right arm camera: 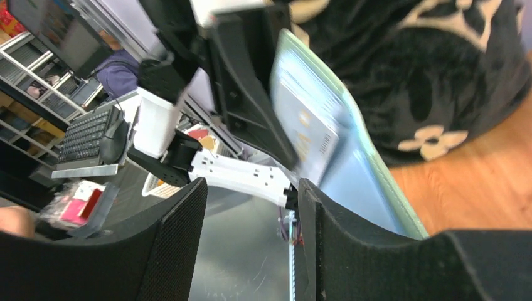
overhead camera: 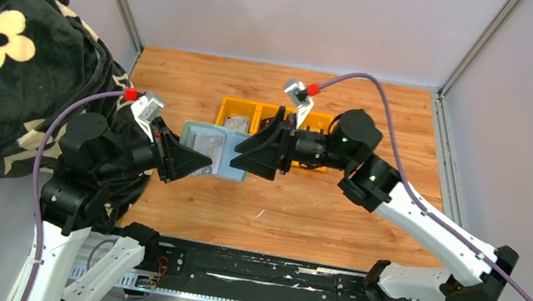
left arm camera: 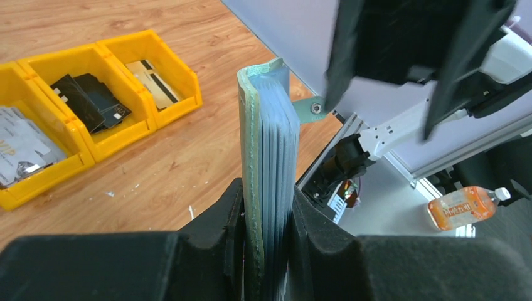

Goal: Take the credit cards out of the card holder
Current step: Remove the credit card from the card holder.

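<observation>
One card holder [overhead camera: 209, 144], aloft over worktop [overhead camera: 318, 205], clenched in left claw [overhead camera: 201, 163]. Right claw [overhead camera: 244, 155]: released, jaws apart at holder's edge.

Open holder [overhead camera: 218, 150] in mid-air.
Sage-green outside, pale blue pockets inside; grey cards [left arm camera: 22, 147], black cards [left arm camera: 88, 100] and beige cards [left arm camera: 150, 78] lie in separate tray [left arm camera: 179, 111] compartments.

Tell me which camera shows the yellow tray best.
Left wrist view: the yellow tray shows three compartments, holding silver-grey cards, black cards and beige cards. The top external view shows the tray small, its right compartments partly hidden behind the right arm. The right wrist view does not show it.
</observation>
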You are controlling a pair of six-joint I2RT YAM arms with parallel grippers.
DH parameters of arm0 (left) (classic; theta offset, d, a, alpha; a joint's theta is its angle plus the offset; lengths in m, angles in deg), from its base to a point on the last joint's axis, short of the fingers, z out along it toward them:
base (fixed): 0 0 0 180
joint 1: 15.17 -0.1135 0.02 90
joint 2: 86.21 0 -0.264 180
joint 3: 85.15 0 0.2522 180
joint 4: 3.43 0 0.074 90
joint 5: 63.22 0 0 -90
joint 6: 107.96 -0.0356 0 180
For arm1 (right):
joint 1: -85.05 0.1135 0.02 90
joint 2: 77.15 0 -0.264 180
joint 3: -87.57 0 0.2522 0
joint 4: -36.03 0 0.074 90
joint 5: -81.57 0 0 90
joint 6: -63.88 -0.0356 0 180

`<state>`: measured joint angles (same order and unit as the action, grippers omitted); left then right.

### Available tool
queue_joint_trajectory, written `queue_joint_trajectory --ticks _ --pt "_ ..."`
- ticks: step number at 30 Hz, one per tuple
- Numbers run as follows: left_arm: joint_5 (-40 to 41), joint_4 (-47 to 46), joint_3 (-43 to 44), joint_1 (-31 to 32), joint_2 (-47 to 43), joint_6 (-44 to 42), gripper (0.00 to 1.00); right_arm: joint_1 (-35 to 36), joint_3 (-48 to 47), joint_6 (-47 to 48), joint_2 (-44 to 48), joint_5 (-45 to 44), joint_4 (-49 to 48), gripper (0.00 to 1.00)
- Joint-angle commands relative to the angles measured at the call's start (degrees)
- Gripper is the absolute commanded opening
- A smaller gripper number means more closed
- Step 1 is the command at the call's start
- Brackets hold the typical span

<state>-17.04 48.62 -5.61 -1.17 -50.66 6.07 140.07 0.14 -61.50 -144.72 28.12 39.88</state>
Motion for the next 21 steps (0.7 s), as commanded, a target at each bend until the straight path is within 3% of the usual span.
queue_joint_trajectory --ticks 1,12,21 --pt "-0.12 -3.74 0.33 -0.02 -0.07 0.78 0.0 0.87 3.11 -5.99 -2.13 3.19 -6.26 0.58" --pt "-10.87 -11.23 -0.56 -0.02 0.54 7.61 0.01 0.62 4.97 -8.23 -5.92 4.74 -10.26 0.52" --pt "-15.34 -15.04 -1.16 -0.02 0.41 12.09 0.04 0.43 5.82 -12.58 -7.53 7.19 -18.47 0.33"
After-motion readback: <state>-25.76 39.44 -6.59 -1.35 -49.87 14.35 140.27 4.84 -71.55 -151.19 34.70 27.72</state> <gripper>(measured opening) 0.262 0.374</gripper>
